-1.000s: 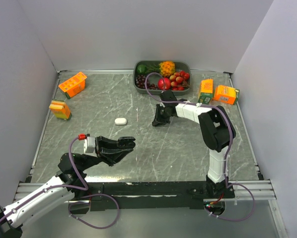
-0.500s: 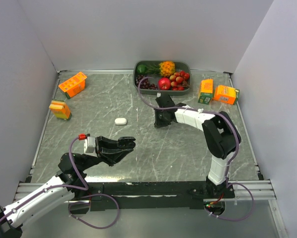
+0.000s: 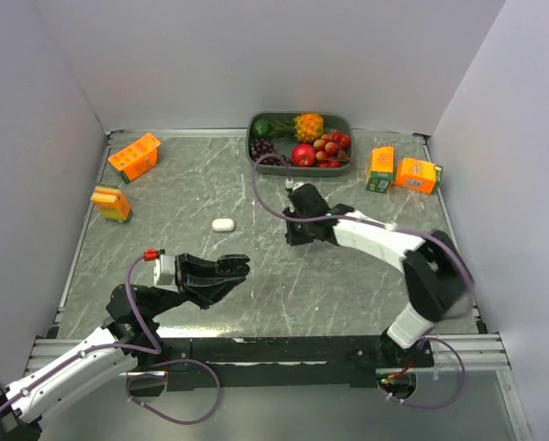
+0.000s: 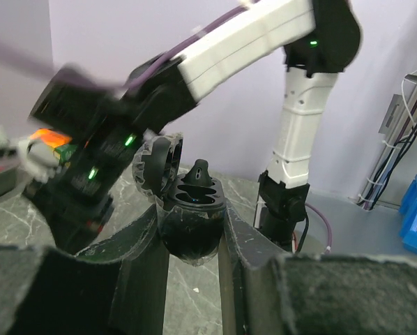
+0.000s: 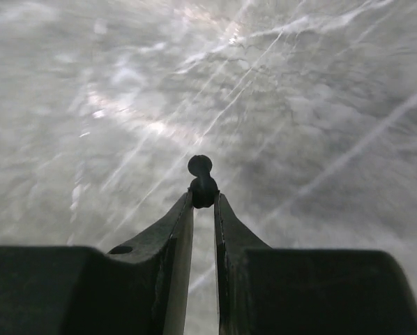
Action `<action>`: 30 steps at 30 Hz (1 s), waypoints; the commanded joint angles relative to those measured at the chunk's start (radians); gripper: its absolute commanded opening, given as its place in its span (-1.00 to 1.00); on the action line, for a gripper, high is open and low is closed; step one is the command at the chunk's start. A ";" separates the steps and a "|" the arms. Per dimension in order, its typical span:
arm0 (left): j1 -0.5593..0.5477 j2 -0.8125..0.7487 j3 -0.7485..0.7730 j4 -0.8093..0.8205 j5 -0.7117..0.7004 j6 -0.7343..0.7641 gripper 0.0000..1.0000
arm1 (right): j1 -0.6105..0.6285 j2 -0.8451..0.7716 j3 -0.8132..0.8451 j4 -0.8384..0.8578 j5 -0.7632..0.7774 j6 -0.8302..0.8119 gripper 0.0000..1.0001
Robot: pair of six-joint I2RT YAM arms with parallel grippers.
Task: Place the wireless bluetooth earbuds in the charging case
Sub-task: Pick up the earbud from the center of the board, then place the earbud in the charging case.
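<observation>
Nearest the bases, well on the near-left side of the fruit tray (image 3: 350,138), the left gripper (image 4: 194,241) is clamped on the black charging case (image 4: 192,223). The fingers pinch the case's lower body. The lid (image 4: 163,160) is swung back and the wells face up, so I judge it is being held out as a steady socket for the other arm. One black earbud (image 4: 196,174) stands in a well, its top proud of the rim. I cannot tell whether it is fully seated.

Further out, just on the near side of the tray, is the right gripper (image 5: 203,202). Its fingers are drawn narrow and nip a second black earbud (image 5: 199,166) by the stem. The rounded head pokes past the tips, which leaves the end to be inserted free. It hangs over bare table (image 3: 348,276), well apart from the case, so transfer is not yet made.

Next move, as I judge it: bring the two grippers together and line the bud up with the empty well. The pinch is slight, and the bud could twist or slip.

A white case (image 3: 223,224) lies on the table to the near-left of the tray, untouched and seemingly closed.

Far row: tray at the back edge. Orange cartons (image 3: 134,156) are far to its left and two more cartons (image 3: 418,174) are just to its right.
</observation>
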 commanded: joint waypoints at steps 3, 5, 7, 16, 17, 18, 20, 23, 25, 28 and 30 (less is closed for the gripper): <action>-0.006 -0.025 0.029 0.006 -0.013 0.018 -0.98 | 0.054 -0.367 0.000 0.020 -0.104 -0.124 -1.00; -0.006 -0.022 0.032 0.014 -0.008 0.026 -0.98 | 0.069 -0.447 0.012 -0.021 -0.147 -0.170 -1.00; -0.006 -0.019 0.032 0.022 -0.005 0.029 -0.98 | 0.094 -0.529 0.020 -0.052 -0.175 -0.214 -1.00; -0.006 0.061 0.054 0.062 0.030 0.049 -0.98 | 0.181 -0.801 0.079 -0.186 -0.285 -0.394 -1.00; -0.006 0.071 0.066 0.059 0.047 0.051 -0.98 | 0.187 -0.812 0.090 -0.202 -0.294 -0.408 -1.00; -0.006 0.082 0.070 0.059 0.060 0.052 -0.98 | 0.195 -0.821 0.102 -0.241 -0.303 -0.422 -1.00; -0.004 0.116 0.089 0.052 0.096 0.061 -0.98 | 0.219 -0.837 0.142 -0.284 -0.320 -0.464 -1.00; -0.006 0.160 0.110 0.058 0.126 0.069 -0.98 | 0.252 -0.858 0.175 -0.344 -0.333 -0.511 -1.00; -0.004 0.197 0.118 0.069 0.165 0.072 -0.98 | 0.269 -0.873 0.182 -0.368 -0.337 -0.532 -1.00; -0.006 0.257 0.143 0.085 0.220 0.078 -0.98 | 0.321 -0.880 0.191 -0.393 -0.327 -0.549 -1.00; -0.006 0.291 0.162 0.101 0.248 0.078 -0.98 | 0.359 -0.875 0.195 -0.407 -0.305 -0.557 -1.00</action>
